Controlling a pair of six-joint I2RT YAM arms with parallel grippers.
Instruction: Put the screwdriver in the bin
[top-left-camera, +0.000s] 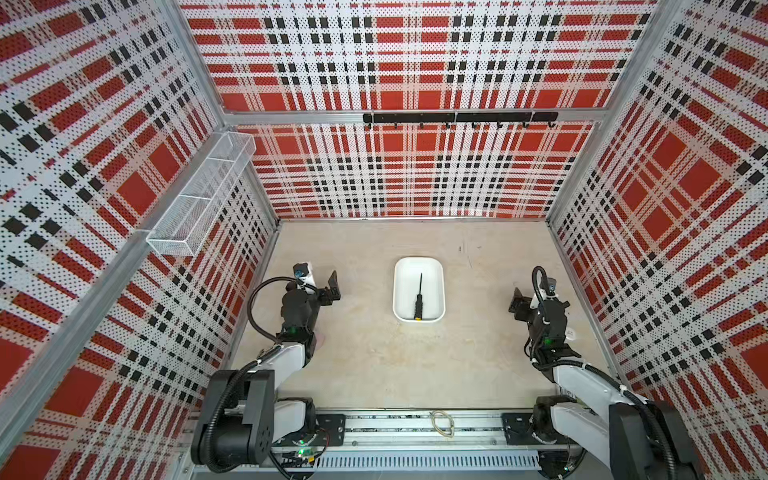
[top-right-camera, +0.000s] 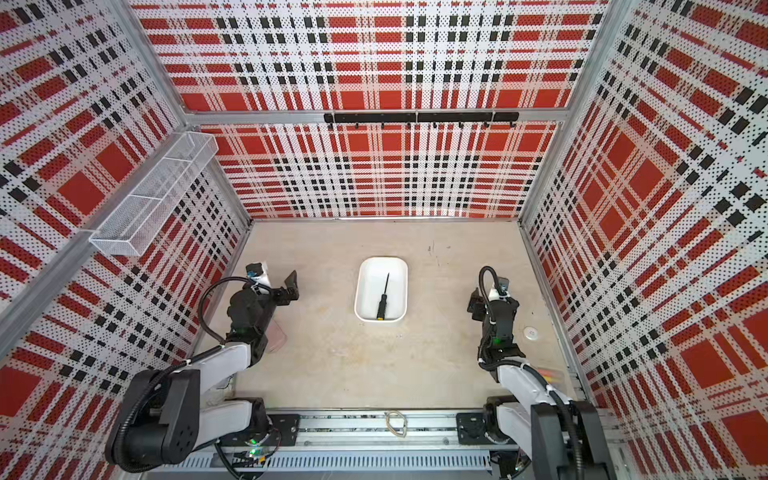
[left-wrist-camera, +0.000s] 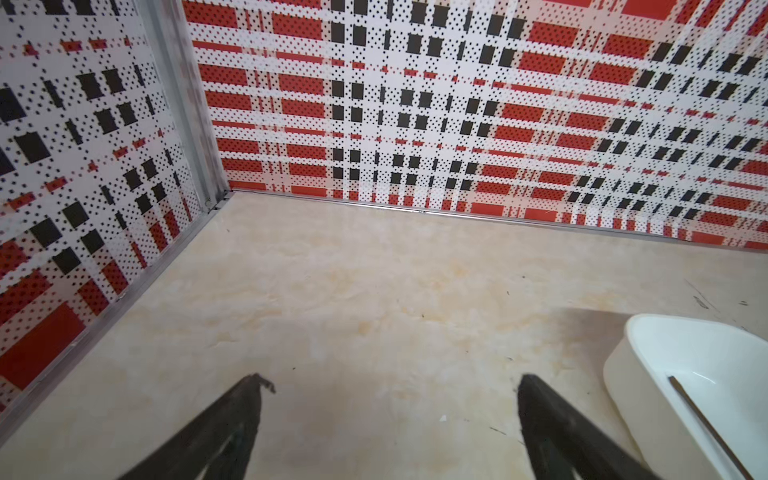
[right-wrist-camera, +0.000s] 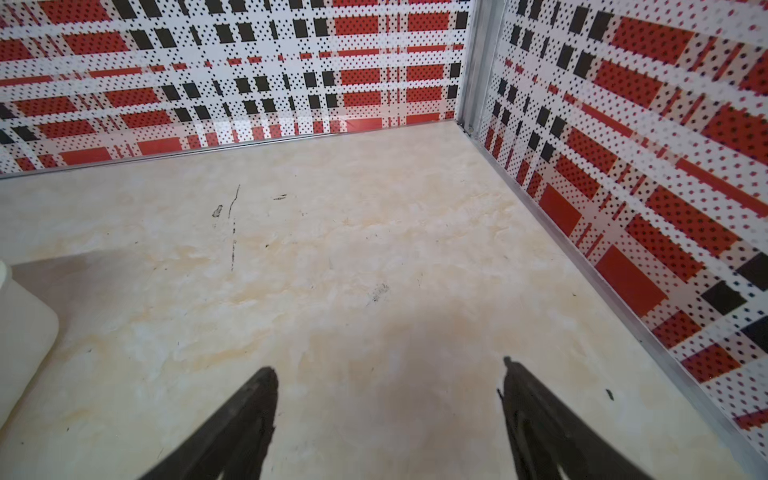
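In both top views the screwdriver (top-left-camera: 419, 300) (top-right-camera: 382, 302) lies inside the white bin (top-left-camera: 400, 291) (top-right-camera: 365, 291) at the middle of the table. Its shaft points to the back wall and its yellow butt end to the front. My left gripper (top-left-camera: 331, 287) (top-right-camera: 291, 286) hovers open to the left of the bin, well apart from it. The left wrist view shows its open gripper (left-wrist-camera: 395, 380) empty over bare table, with the bin (left-wrist-camera: 623, 374) and the screwdriver's shaft (left-wrist-camera: 698, 411) at the edge. My right gripper (top-left-camera: 517, 301) (top-right-camera: 476, 301) (right-wrist-camera: 389, 368) stands open and empty to the right of the bin (right-wrist-camera: 20, 332).
A long wire-mesh basket (top-left-camera: 199, 195) hangs on the left wall and a black hook rail (top-left-camera: 459, 117) on the back wall. A small white round thing (top-right-camera: 530, 332) lies beside the right arm. Plaid perforated walls close in three sides.
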